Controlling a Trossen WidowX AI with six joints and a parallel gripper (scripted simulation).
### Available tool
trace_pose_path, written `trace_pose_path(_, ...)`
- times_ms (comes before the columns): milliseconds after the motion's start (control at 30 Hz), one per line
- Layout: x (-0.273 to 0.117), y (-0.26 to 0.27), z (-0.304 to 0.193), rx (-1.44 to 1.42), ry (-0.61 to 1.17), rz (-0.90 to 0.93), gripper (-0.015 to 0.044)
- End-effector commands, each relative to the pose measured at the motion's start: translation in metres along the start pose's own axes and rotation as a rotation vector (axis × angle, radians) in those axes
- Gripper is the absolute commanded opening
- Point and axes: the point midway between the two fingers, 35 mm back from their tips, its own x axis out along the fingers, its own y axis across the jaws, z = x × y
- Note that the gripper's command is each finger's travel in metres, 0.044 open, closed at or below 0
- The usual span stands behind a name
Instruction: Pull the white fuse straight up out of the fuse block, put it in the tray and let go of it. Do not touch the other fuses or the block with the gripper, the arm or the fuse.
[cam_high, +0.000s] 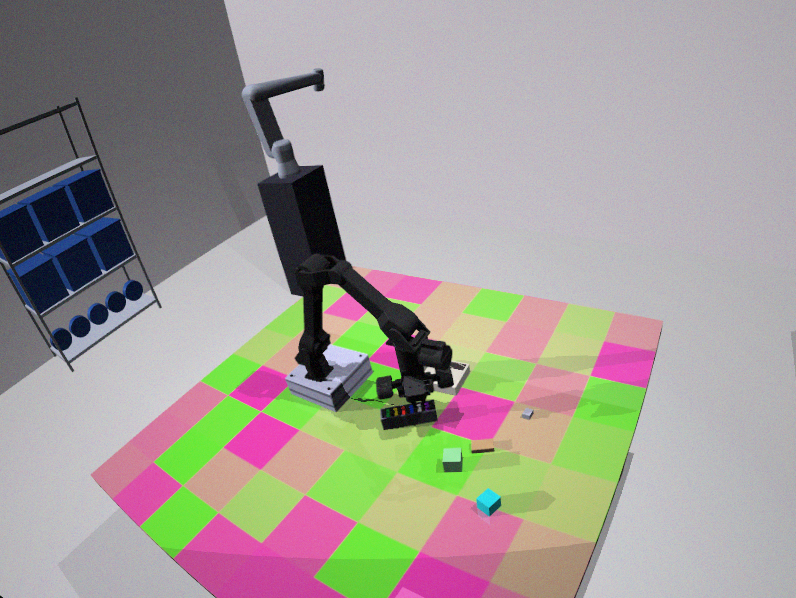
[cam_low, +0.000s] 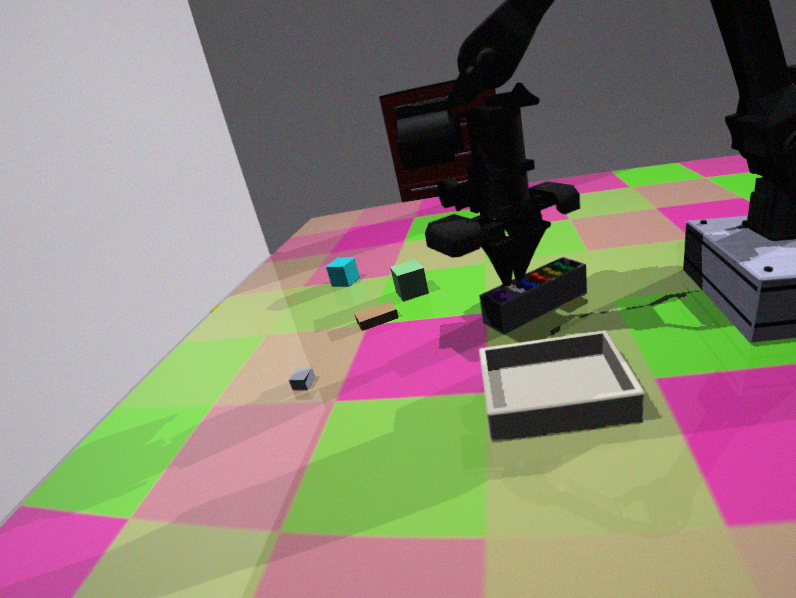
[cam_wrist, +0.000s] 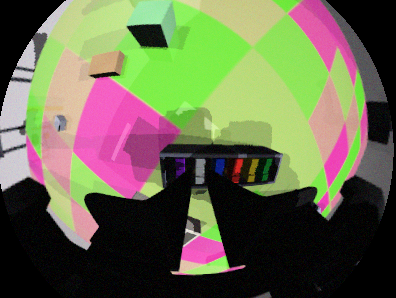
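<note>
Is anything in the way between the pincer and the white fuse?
Nothing visible is. The pincer hangs right over the white fuse, fingers on either side. But the purple fuse and blue fuse sit close beside it.
</note>
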Motion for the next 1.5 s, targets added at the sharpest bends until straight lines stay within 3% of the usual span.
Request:
trace_pose_path(0,0.003,-0.001,-0.002,0.003,0.009,-0.003,0.0074)
trace_pose_path(1467,0.013,-0.001,-0.002,0.003,0.009,-0.003,0.0074)
